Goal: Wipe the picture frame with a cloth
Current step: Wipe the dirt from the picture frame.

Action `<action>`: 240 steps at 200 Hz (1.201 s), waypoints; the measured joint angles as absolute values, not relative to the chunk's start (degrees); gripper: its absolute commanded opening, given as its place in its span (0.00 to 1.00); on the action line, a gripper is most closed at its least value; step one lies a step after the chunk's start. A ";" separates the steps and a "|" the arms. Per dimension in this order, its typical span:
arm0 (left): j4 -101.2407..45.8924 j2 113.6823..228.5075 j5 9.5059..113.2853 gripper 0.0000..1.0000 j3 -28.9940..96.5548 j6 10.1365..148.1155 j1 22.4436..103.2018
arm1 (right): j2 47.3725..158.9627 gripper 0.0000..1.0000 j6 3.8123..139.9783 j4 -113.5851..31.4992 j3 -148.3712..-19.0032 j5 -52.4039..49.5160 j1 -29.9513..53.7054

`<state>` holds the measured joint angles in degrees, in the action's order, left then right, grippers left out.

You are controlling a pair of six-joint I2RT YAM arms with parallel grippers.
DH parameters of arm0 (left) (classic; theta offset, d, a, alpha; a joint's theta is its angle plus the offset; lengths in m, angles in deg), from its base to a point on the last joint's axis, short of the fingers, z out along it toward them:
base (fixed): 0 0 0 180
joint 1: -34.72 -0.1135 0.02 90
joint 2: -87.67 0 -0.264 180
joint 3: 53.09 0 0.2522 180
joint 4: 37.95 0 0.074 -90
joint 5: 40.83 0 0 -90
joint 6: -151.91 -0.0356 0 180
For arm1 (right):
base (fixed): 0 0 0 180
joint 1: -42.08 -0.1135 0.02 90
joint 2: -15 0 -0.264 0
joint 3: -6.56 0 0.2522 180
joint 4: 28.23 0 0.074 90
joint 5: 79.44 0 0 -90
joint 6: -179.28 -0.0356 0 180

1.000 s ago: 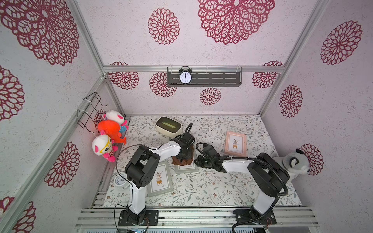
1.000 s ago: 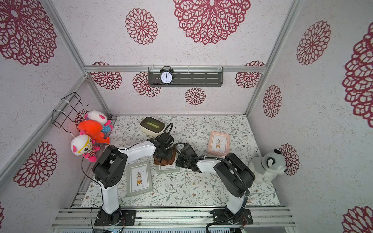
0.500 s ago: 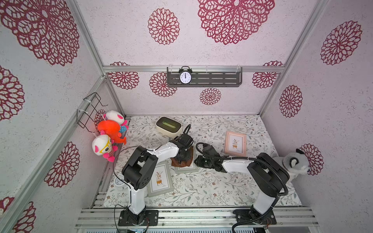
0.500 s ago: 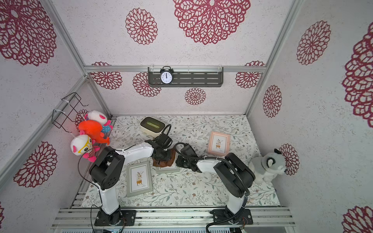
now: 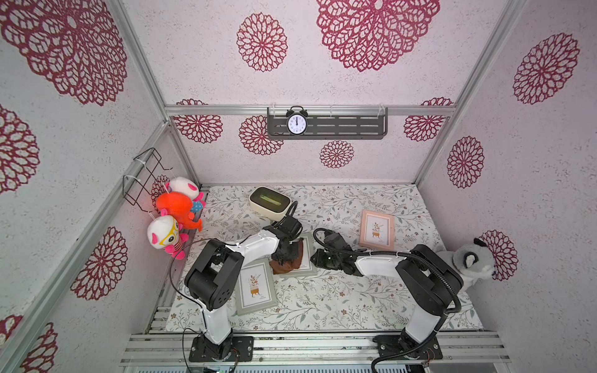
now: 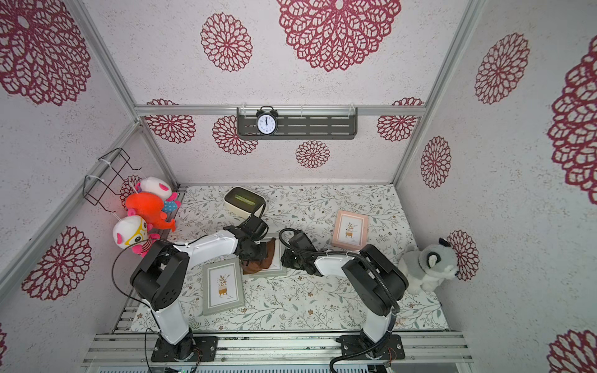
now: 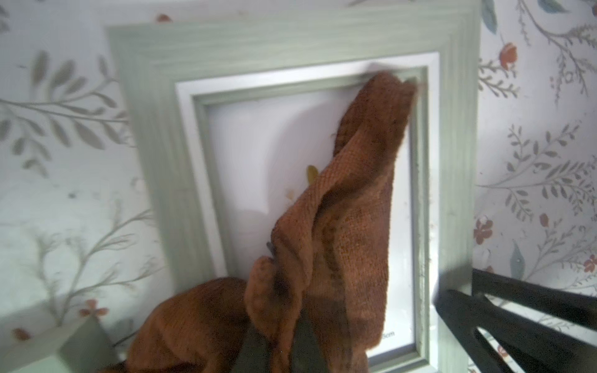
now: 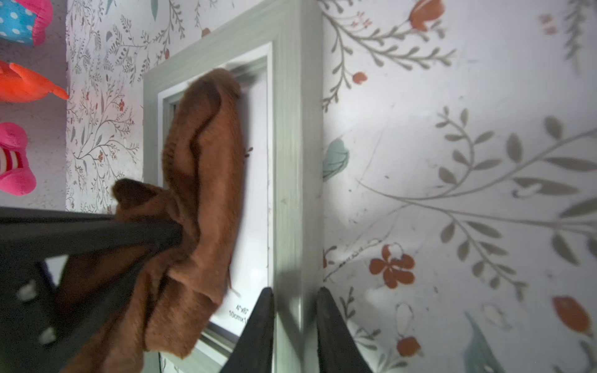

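White walls (image 5: pixel 381 164) printed with crimson floral medallions enclose a leaf-patterned tabletop (image 5: pixel 339 300); on one hangs a dark slotted shelf (image 5: pixel 349 127) holding an alarm clock (image 5: pixel 296 124).

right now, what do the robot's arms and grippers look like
Both the left arm and right arm have smooth white links between chunky black joint housings, on black base plates. The left gripper and right gripper are black with tapering fingers. A ribbed black hose runs along the right arm; a thin black cable loops beside the left.
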<state>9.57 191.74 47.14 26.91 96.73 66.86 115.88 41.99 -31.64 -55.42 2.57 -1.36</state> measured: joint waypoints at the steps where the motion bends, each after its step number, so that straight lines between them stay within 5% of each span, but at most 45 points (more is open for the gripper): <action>1: 9.59 191.65 47.14 0.00 26.89 96.69 66.78 | 115.88 0.24 41.99 -31.64 -55.42 2.54 -1.41; 85: 9.68 192.98 43.63 0.00 26.83 96.04 60.72 | 115.93 0.24 41.64 -32.23 -55.75 2.63 -1.73; 240: 19.03 189.97 38.36 0.00 23.07 100.06 71.24 | 115.88 0.24 41.64 -32.67 -55.77 2.87 -1.56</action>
